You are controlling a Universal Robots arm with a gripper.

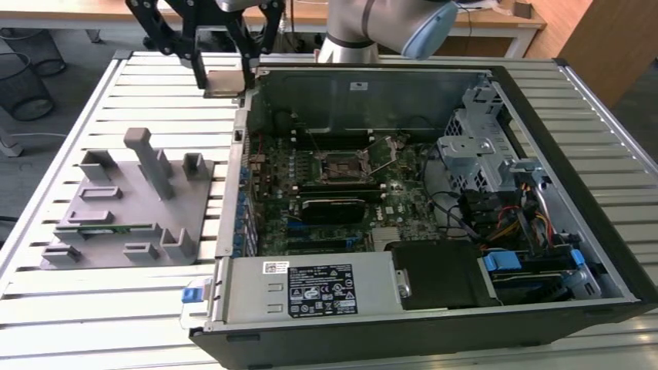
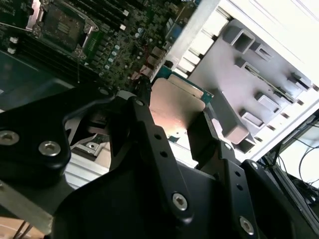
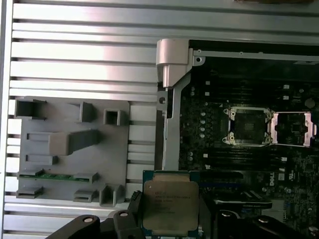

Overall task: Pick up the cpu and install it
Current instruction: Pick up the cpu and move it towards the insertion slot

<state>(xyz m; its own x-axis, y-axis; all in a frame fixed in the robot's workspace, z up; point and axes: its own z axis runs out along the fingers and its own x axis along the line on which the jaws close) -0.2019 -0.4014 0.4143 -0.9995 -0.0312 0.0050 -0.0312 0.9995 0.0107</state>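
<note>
While hanging over the slatted table (image 1: 134,92) at the exterior view's left of the open computer case (image 1: 586,231), clamps the cpu (image 1: 224,85) between the part-open jaws of the gripper (image 1: 224,75), pinching two opposite edges. Holds it clear of every surface, well apart from the motherboard socket (image 3: 247,125) with frame flipped open. Shows its silver-grey top in the first wrist view. Hovers beyond the grey fixture tray (image 1: 134,208), with a green memory stick (image 3: 50,175) in one slot.

cpu (image 3: 170,201): silver square, green edge, held aloft.
</note>
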